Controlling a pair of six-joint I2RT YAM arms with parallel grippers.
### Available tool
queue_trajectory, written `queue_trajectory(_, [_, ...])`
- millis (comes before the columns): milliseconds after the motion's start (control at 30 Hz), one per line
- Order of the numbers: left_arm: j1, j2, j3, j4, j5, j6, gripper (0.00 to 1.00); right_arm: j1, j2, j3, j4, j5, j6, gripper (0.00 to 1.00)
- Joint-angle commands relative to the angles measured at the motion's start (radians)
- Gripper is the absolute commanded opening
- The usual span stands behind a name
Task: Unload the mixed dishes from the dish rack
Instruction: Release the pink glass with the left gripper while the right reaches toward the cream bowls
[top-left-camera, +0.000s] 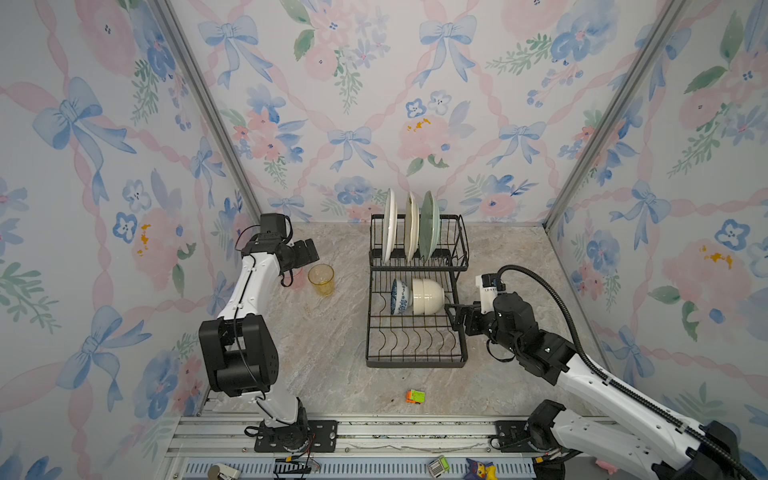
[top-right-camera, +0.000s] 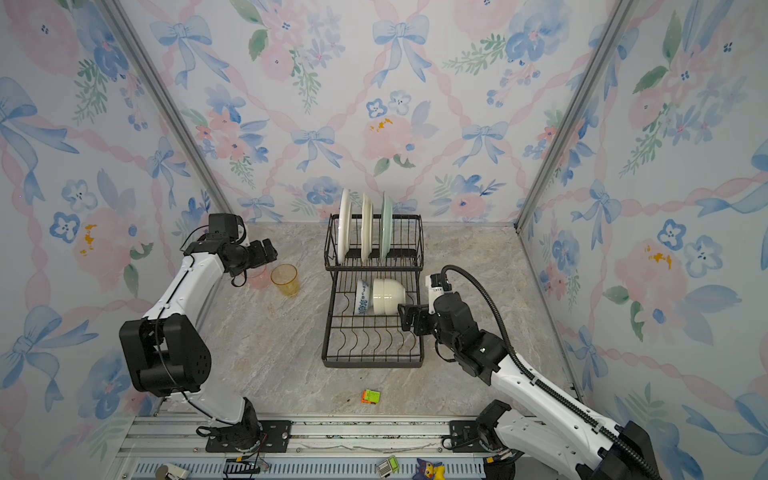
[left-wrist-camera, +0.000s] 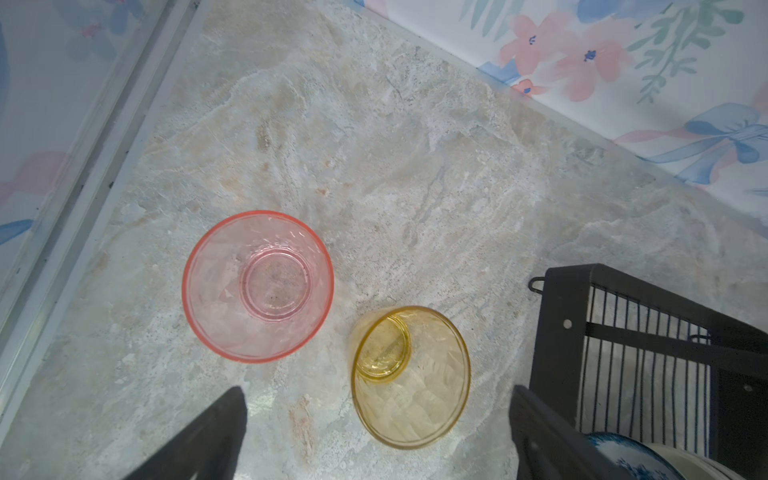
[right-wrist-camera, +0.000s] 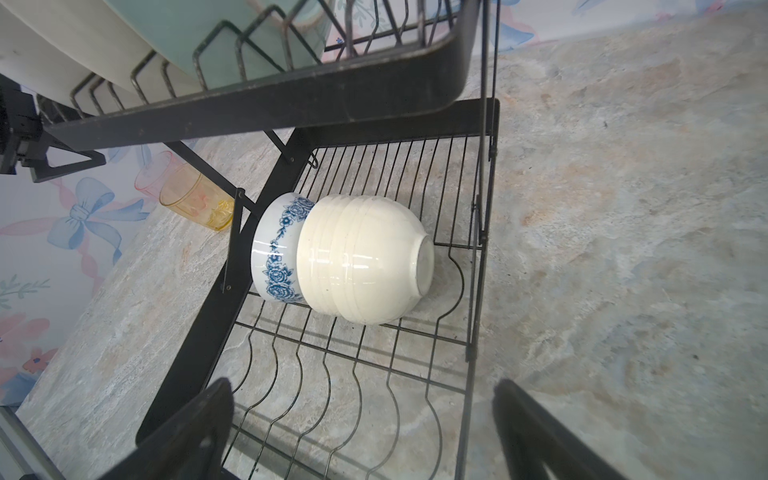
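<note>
The black wire dish rack (top-left-camera: 415, 362) stands mid-table. Its upper basket holds three upright plates: white (top-left-camera: 389, 226), cream (top-left-camera: 411, 226) and pale green (top-left-camera: 429, 226). On the lower tray a blue-patterned bowl (right-wrist-camera: 276, 249) and two white bowls (right-wrist-camera: 361, 257) lie on their sides, nested together. An amber tumbler (left-wrist-camera: 411, 378) and a pink tumbler (left-wrist-camera: 257, 286) stand upright on the table left of the rack. My left gripper (left-wrist-camera: 376, 390) hangs open above the tumblers, holding nothing. My right gripper (right-wrist-camera: 363, 382) is open and empty at the rack's right edge, in front of the white bowls.
A small orange-green toy block (top-left-camera: 415, 396) lies on the table in front of the rack. Wallpapered walls close in the back and both sides. A metal rail (top-left-camera: 374, 432) with the arm bases runs along the front edge, with small items below it.
</note>
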Motion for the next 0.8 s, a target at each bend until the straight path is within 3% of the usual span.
queue_trajectory(0, [-0.026,-0.079,-0.047,-0.009,0.017,-0.032,0.98,0.012,0.031,-0.017,0.058,-0.013,-0.024,1.00])
queue_trajectory(300, [-0.139,-0.296,-0.170,0.010,0.015,-0.082,0.98,0.031,0.134,-0.010,0.145,-0.011,-0.003,0.90])
queue_trajectory(567, [-0.225,-0.559,-0.398,0.177,0.043,-0.184,0.98,0.058,0.252,-0.009,0.252,0.002,-0.027,0.83])
queue_trajectory(767, [-0.237,-0.627,-0.494,0.274,0.077,-0.193,0.98,0.069,0.344,-0.002,0.299,0.051,-0.056,0.80])
